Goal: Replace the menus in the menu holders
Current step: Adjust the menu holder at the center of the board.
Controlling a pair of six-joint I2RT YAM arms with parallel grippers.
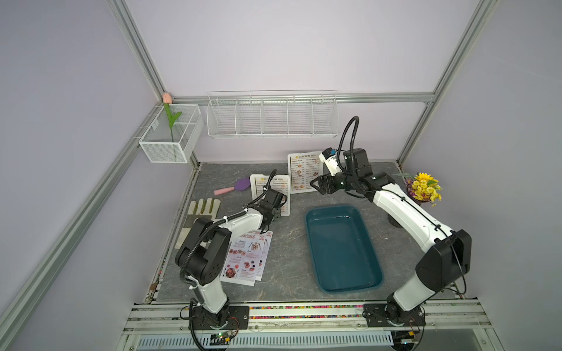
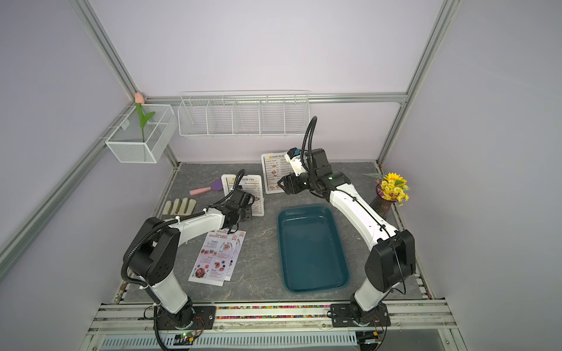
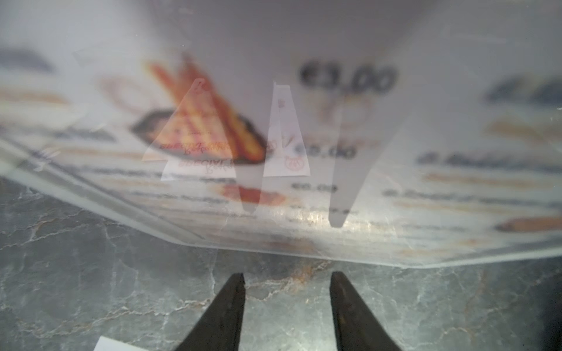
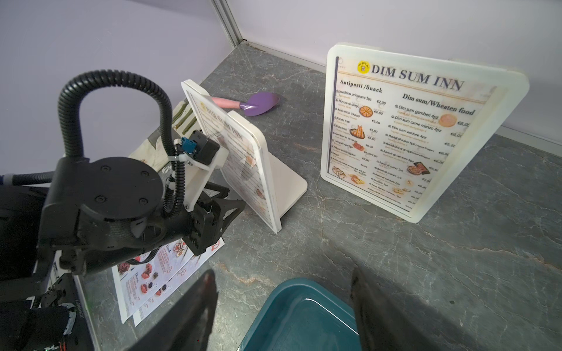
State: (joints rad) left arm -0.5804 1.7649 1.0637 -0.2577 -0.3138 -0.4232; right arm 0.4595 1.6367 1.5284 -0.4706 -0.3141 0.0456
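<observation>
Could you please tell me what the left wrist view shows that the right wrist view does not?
Only the left wrist view: the tabletop strip separating the open left gripper from the bottom edge of the near menu holder. Only the right wrist view: the far menu holder, purple spatula, teal tray, open right gripper. Both: the near menu holder, its DIM SUM INN menu, the left gripper.

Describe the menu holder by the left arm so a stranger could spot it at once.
On the grey tabletop, look left of the teal tray, beyond the two flat SPECIAL MENU sheets. The menu holder stands there, a white frame showing a DIM SUM INN sheet. Unlike the other holder nearer the back wall, it has the open left gripper at its base.
</observation>
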